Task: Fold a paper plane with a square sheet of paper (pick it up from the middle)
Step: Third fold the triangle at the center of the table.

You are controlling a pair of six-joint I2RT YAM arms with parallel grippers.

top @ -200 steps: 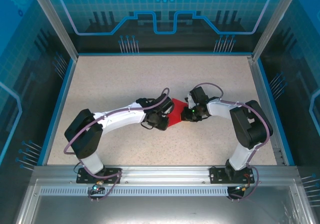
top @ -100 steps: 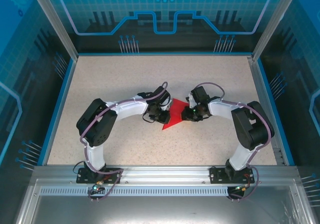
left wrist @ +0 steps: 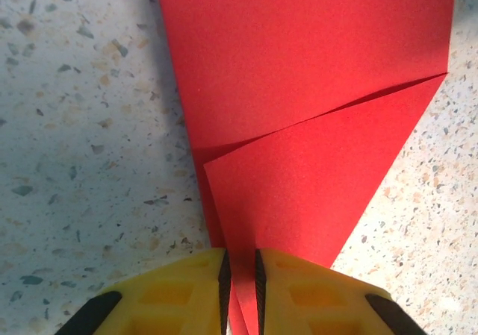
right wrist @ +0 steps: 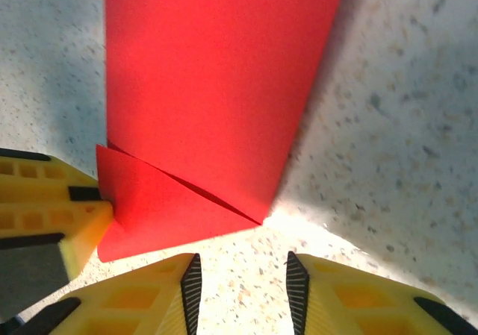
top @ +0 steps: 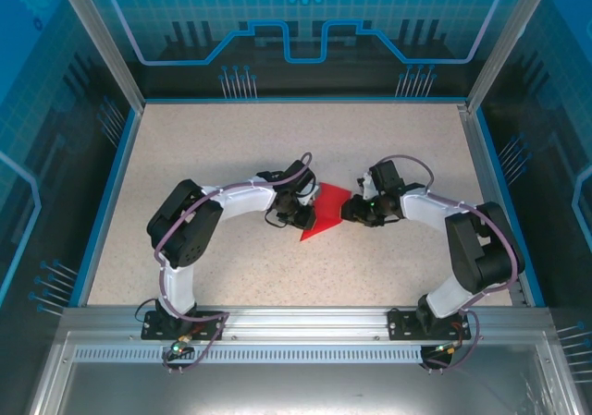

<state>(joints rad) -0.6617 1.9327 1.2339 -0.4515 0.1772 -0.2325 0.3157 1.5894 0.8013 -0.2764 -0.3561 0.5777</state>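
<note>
Flat under the left end effector (left wrist: 240,266): narrow end of the folded red paper (left wrist: 299,89), widening ahead. Beyond the spread right end effector (right wrist: 243,275), its other edge, on the worktop (right wrist: 403,126); advance low, grip near the crease.

Speckled beige table (top: 231,147), blue rim, blue circuit-patterned enclosure walls (top: 305,27)
</note>
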